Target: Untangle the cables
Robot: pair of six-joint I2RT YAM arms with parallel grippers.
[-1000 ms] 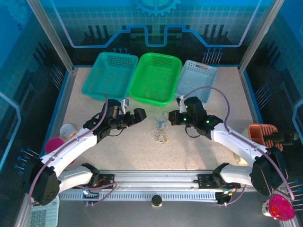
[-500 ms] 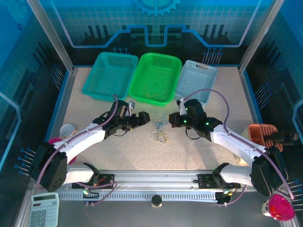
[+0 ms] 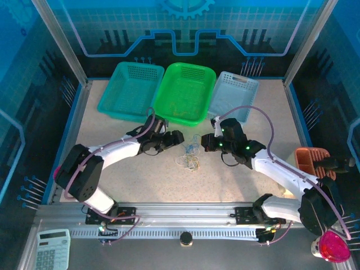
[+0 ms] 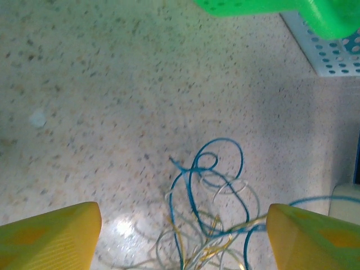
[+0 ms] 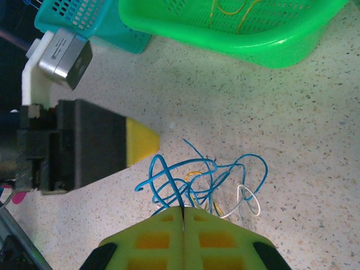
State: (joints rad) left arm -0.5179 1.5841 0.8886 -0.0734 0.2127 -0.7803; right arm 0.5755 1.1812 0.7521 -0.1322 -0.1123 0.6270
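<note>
The cables [image 3: 189, 153] are a small clump of thin blue, white and yellowish cords on the speckled table, between the two grippers. My left gripper [image 3: 175, 139] stands at their left, open. In the left wrist view its yellow fingertips [image 4: 52, 236] sit far apart at the frame's bottom corners, with the cables [image 4: 209, 209] lying loose between them. My right gripper [image 3: 205, 142] is at the clump's right. Its green jaws [image 5: 183, 209] are pressed together, and a blue strand of the cables [image 5: 209, 171] runs into the seam. The left finger's yellow tip [image 5: 140, 143] faces the clump.
Three baskets stand at the back: teal [image 3: 130, 90], green [image 3: 185, 91] with a yellow cord inside [image 5: 230, 8], and light blue [image 3: 235, 94]. A calculator [image 3: 53, 248] lies at the near left. A brown holder [image 3: 312, 158] and a pink object [image 3: 332, 247] are at the right.
My left arm has swung right and forward to the clump, and its jaws have narrowed a little. The right gripper has stayed shut and barely moved.
</note>
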